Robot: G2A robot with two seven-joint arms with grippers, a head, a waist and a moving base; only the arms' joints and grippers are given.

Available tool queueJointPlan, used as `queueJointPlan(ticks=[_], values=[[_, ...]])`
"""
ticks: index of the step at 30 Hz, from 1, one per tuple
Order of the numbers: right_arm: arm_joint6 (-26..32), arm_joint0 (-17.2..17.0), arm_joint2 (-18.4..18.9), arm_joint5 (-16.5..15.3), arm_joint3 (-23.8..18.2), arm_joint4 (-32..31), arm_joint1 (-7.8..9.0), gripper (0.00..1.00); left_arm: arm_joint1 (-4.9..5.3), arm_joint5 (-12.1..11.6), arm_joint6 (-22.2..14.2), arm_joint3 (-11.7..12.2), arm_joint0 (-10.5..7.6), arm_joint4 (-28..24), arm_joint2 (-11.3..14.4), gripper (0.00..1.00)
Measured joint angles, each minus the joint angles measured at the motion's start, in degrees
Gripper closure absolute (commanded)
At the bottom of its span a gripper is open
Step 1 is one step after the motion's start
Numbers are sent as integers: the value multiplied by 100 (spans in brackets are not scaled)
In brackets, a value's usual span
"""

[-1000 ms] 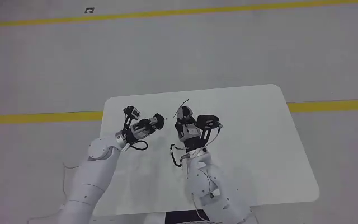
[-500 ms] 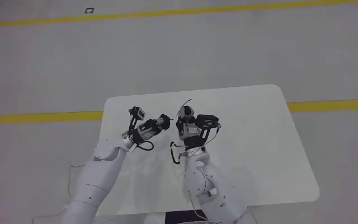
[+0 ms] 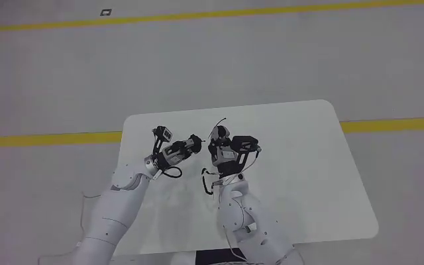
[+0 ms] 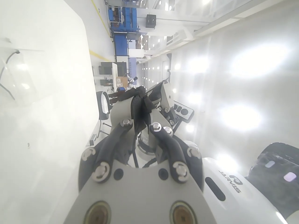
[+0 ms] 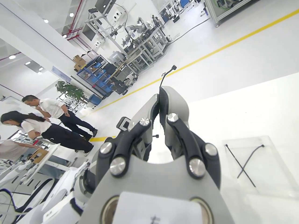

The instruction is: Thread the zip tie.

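A thin black zip tie (image 5: 166,74) stands up out of my right gripper (image 5: 160,94), which is shut on its strap, the square head at the upper end. In the top view this gripper (image 3: 214,137) is held above the middle of the white table (image 3: 298,132), with the zip tie (image 3: 218,124) poking out beyond it. My left gripper (image 3: 194,142) hangs close beside it, fingertip to fingertip. In the left wrist view the left gripper (image 4: 140,94) is shut, and a thin black strap (image 4: 154,87) runs from its tips toward the other gripper.
A clear flat tray (image 5: 268,141) lies on the table beside the right gripper, holding two more black zip ties (image 5: 243,162) crossed over each other. The same tray (image 4: 21,71) appears in the left wrist view. The table's right half is bare white surface.
The left gripper has shifted right, toward the right gripper, closing the gap between them. The right gripper and its zip tie have stayed in place.
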Motion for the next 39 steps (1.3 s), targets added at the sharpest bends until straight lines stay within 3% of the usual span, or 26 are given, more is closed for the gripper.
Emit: queueJointPlan(ticks=[39], values=[[107,39,-94,36,91,-33,37,100,0,0,0,0,0,0,0,100]])
